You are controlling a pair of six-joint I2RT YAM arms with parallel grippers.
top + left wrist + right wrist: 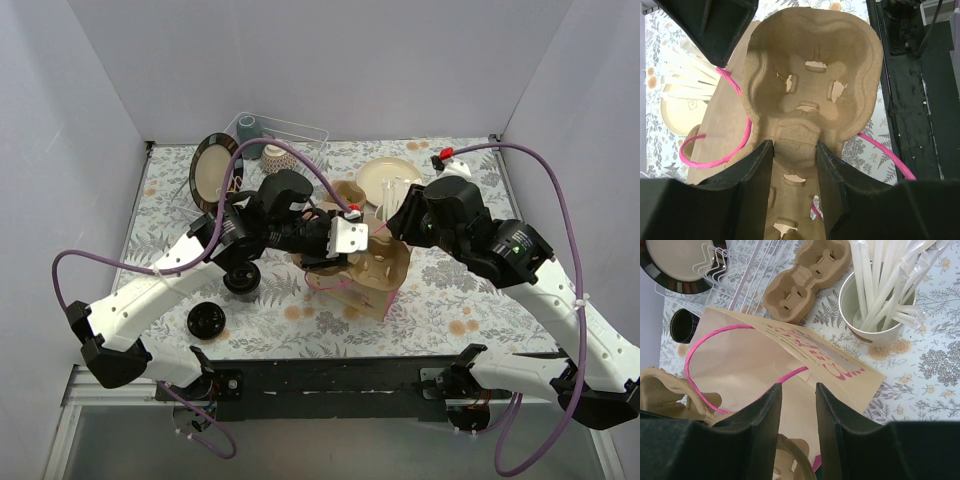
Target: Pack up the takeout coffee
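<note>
takeout coffee (242, 278) near bag (730, 355) | left pincer (795, 145) clamps carrier (810, 75) | right pincer (798, 387) apart over bag

The left arm (150, 290) and the right arm (540, 270) are stretched from the near edge of the tabletop (450, 290) toward its middle and angled inward, so that the wrists are set close together. The left tool (795, 146) is closed on the narrow waist of a cardboard cup carrier (815, 75). The right tool (798, 387) is pointed slantingly down, its jaws parted.
</note>
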